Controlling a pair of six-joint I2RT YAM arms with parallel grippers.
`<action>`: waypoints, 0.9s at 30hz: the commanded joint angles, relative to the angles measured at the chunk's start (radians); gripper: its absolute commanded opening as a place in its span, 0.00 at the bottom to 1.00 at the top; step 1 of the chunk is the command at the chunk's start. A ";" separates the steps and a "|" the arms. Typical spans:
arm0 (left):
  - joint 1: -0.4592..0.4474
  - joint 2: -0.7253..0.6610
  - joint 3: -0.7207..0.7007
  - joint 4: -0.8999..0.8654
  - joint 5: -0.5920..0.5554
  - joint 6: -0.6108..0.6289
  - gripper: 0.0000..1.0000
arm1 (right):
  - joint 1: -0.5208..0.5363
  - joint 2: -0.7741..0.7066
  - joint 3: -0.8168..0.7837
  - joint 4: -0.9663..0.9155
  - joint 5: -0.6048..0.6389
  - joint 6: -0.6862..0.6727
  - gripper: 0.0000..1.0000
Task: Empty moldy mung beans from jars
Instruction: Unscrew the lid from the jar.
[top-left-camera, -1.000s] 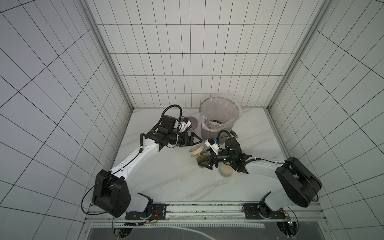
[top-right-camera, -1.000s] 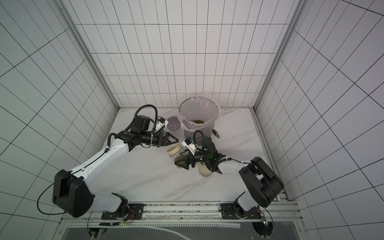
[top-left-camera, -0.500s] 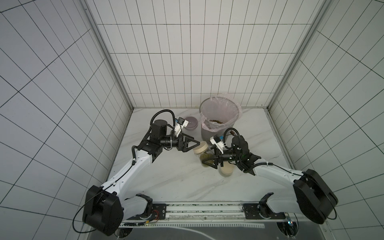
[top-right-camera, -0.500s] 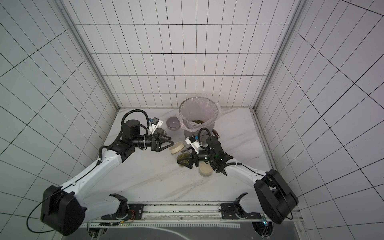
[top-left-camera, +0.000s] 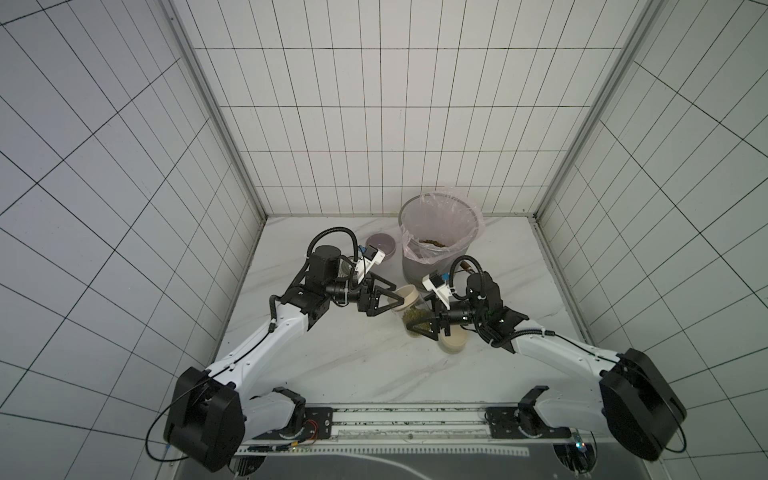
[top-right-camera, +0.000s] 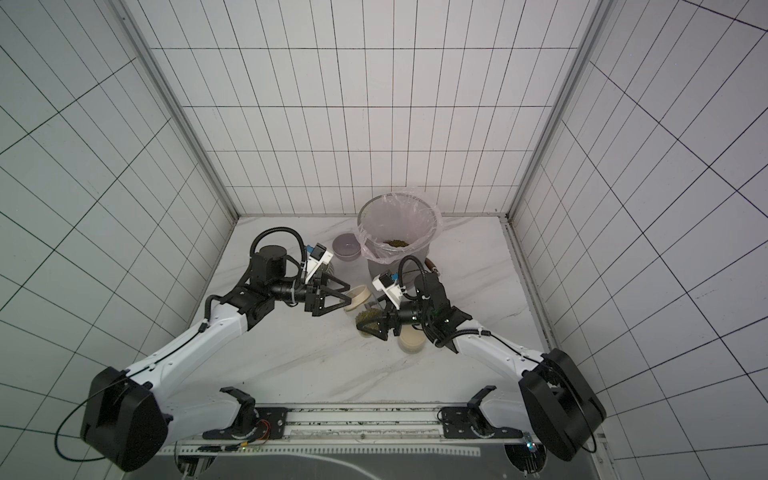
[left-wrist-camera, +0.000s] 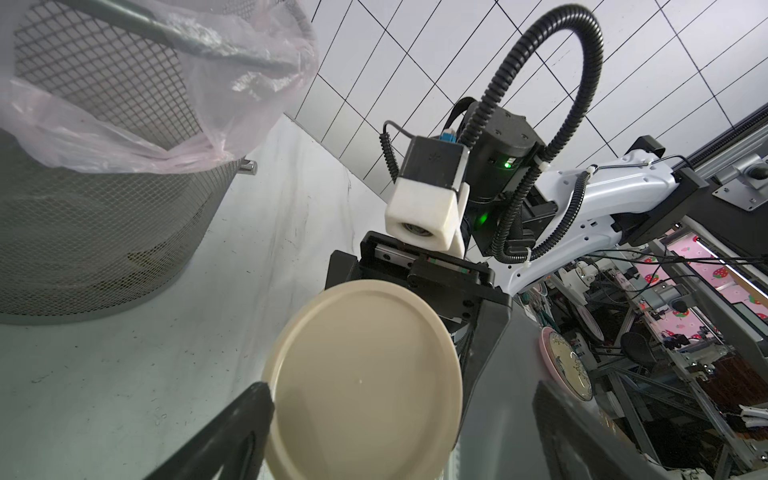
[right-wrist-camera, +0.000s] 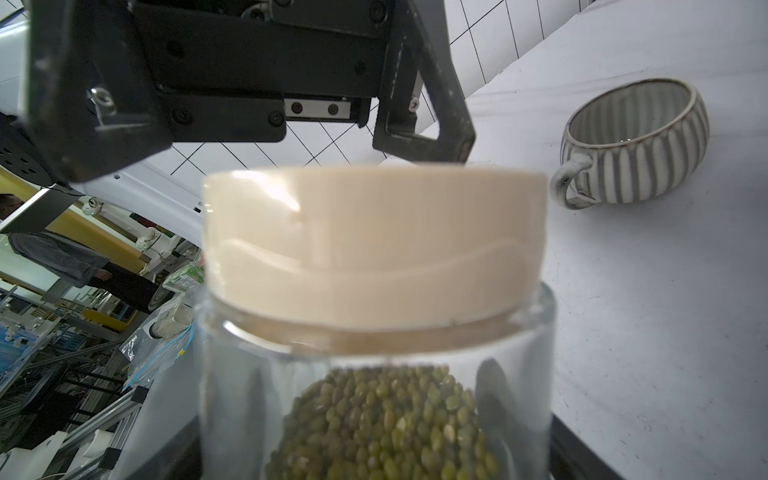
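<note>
Marbled white worktop (top-left-camera: 353, 361) below; the jar (top-left-camera: 410, 316) of mung beans (right-wrist-camera: 382, 428) is pinched in the right pincer (top-left-camera: 415, 327), its beige lid (left-wrist-camera: 361, 374) inside the wide-spread left pincer (top-left-camera: 398, 294). Another lidded jar (top-left-camera: 453, 343) stands just beside the right pincer.

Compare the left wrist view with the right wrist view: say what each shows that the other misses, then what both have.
Only the left wrist view: the mesh bin with its pink liner, and the flat top of the lid. Only the right wrist view: the mung beans in the jar, and a ribbed mug. Both: the beige lid, which the right wrist view shows seated on the jar, and the marble table.
</note>
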 joint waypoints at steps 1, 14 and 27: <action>-0.023 0.017 0.011 0.007 -0.002 0.026 0.98 | -0.007 -0.032 0.068 0.050 -0.033 -0.019 0.69; -0.078 0.054 0.015 -0.032 -0.078 0.052 0.98 | -0.002 -0.044 0.081 0.036 -0.036 -0.018 0.67; -0.020 -0.004 0.050 -0.080 -0.172 0.072 0.98 | 0.002 -0.073 0.088 -0.003 -0.027 -0.030 0.67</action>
